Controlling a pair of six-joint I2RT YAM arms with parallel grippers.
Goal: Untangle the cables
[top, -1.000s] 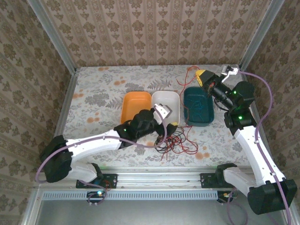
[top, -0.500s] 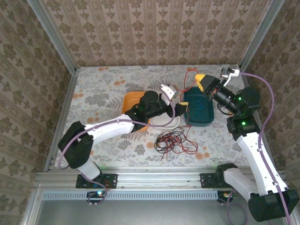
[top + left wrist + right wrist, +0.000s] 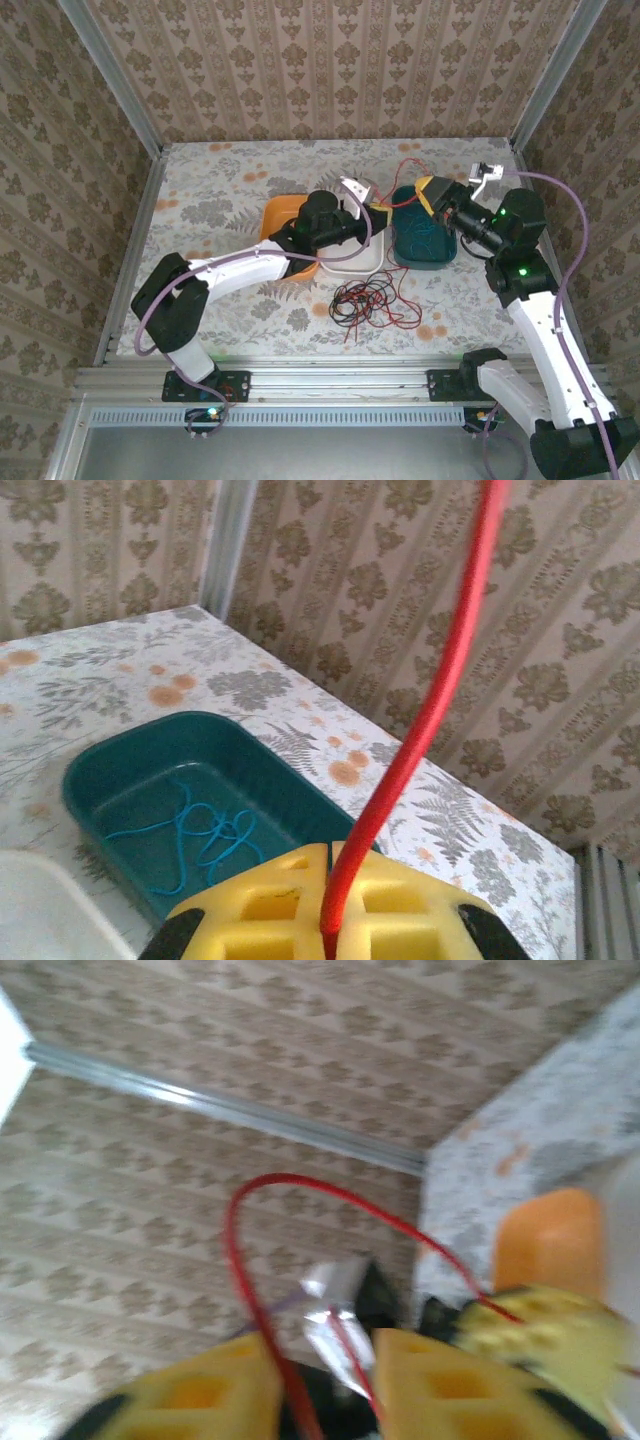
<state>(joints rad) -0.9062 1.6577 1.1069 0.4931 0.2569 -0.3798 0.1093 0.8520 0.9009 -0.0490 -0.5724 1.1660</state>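
- Three trays sit side by side, seemingly one per cable colour.
- Black and red cables lie heaped on the table in front, not yet sorted.
- Left gripper, above the white tray, has its fingers clamped on a red cable, probably to draw it clear.
- Teal tray holds the blue-green cable.
- Right gripper has that red cable between its fingers. They are opening, not pinching it.
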